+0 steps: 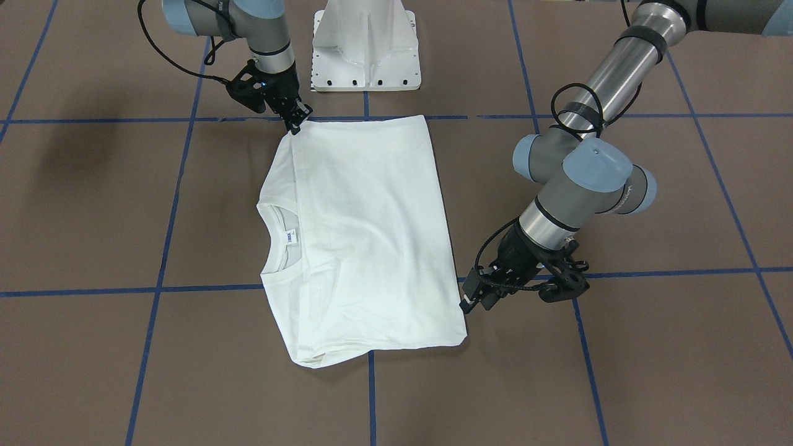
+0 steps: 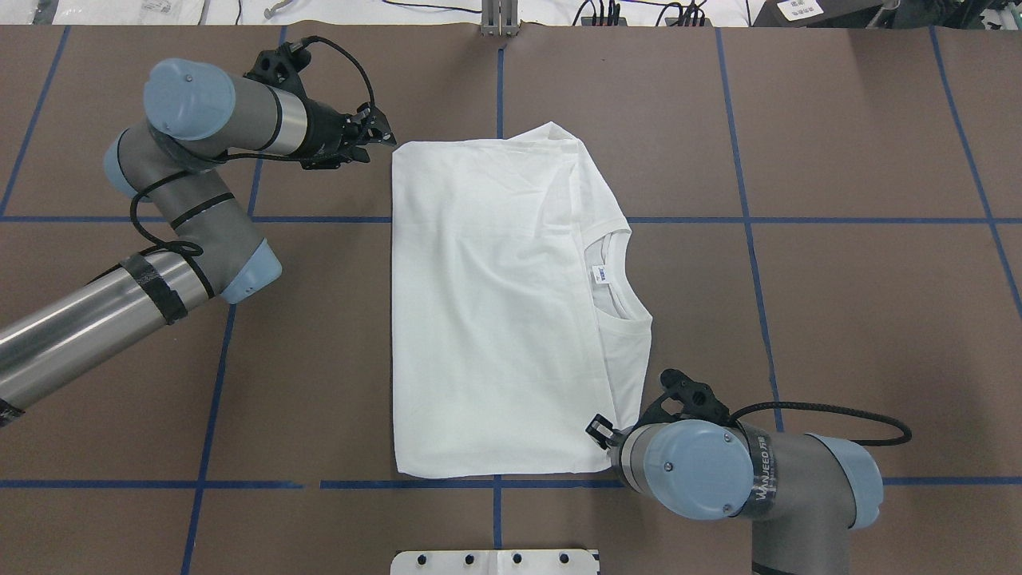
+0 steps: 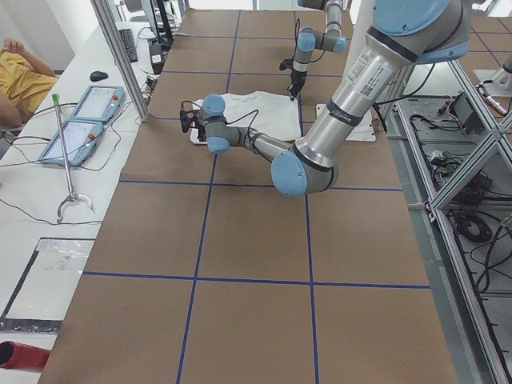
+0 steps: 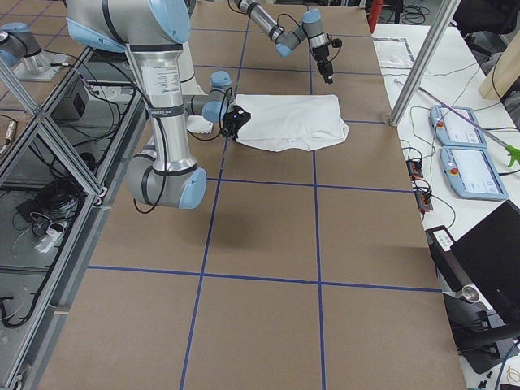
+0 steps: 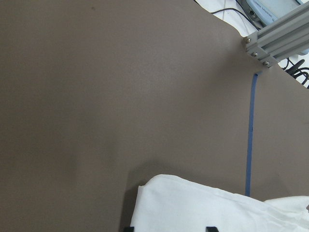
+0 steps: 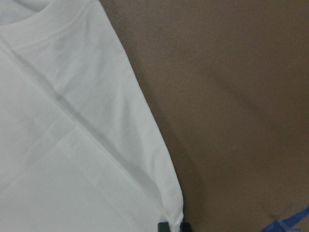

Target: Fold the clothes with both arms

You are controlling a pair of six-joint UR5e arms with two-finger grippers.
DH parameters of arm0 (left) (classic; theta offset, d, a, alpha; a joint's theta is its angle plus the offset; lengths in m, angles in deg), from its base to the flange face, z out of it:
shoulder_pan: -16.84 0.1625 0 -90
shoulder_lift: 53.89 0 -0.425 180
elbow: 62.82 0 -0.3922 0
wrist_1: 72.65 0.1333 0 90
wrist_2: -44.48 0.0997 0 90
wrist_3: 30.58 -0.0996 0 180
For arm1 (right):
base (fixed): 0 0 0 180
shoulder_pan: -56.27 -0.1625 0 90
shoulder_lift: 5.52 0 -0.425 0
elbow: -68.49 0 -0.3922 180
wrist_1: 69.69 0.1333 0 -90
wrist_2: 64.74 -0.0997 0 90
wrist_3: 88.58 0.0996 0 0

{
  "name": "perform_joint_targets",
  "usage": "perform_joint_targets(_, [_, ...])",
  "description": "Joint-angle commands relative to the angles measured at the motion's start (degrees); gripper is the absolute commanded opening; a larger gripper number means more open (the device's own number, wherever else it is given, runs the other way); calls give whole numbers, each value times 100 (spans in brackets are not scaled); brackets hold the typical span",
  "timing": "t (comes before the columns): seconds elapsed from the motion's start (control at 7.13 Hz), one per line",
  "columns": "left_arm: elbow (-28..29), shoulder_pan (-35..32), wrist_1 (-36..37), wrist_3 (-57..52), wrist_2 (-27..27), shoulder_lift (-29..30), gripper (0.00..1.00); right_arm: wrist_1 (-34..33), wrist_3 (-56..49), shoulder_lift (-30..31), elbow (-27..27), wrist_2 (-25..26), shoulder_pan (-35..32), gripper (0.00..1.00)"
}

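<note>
I see the T-shirt [image 2: 495, 303] lying flat mid-table [image 2: 838, 319]. Its long axis runs from the robot's side to the far side, and the collar [image 2: 619, 275] points to the robot's right. The right gripper [image 2: 599, 427] pinches the near right corner. The left gripper [image 2: 385, 140] sits at the far left corner, fingers spread.

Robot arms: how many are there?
2. The left arm is at the shirt's far folded-edge corner; the right arm is at its near shoulder corner. None seems hidden.
</note>
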Motion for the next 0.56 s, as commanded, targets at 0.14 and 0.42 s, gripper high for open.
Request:
perform_joint_targets(0.14, [-1504, 357, 30, 726, -3, -1088, 58, -453, 69, -95, -356, 3, 54, 0])
perform_joint_targets(0.42, [-3049, 1094, 187, 1665, 32, -1976, 58, -464, 69, -78, -453, 4, 37, 0])
